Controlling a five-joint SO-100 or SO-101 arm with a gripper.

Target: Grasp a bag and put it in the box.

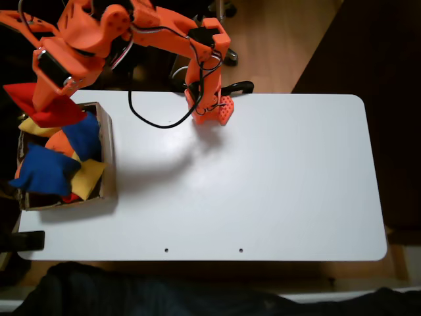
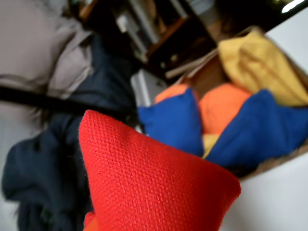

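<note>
Grasp looks done, carry nearly done. The red bag (image 1: 45, 105) hangs from the gripper (image 1: 47, 99) above the far end of the box (image 1: 108, 161), partly past its far-left corner in the fixed view. Fingers clamp the bag; it sits off the table (image 1: 263, 178), in the air. The wrist view has the bag (image 2: 154, 183) close up, with the box (image 2: 276, 161) beyond it. Box already holds blue bags (image 1: 46, 168), a yellow bag (image 1: 89, 178) and an orange bag (image 2: 224, 106), packed full. Left, I judge: shift a bit more over the box middle, let go, pull the arm back. Release not yet done.
</note>
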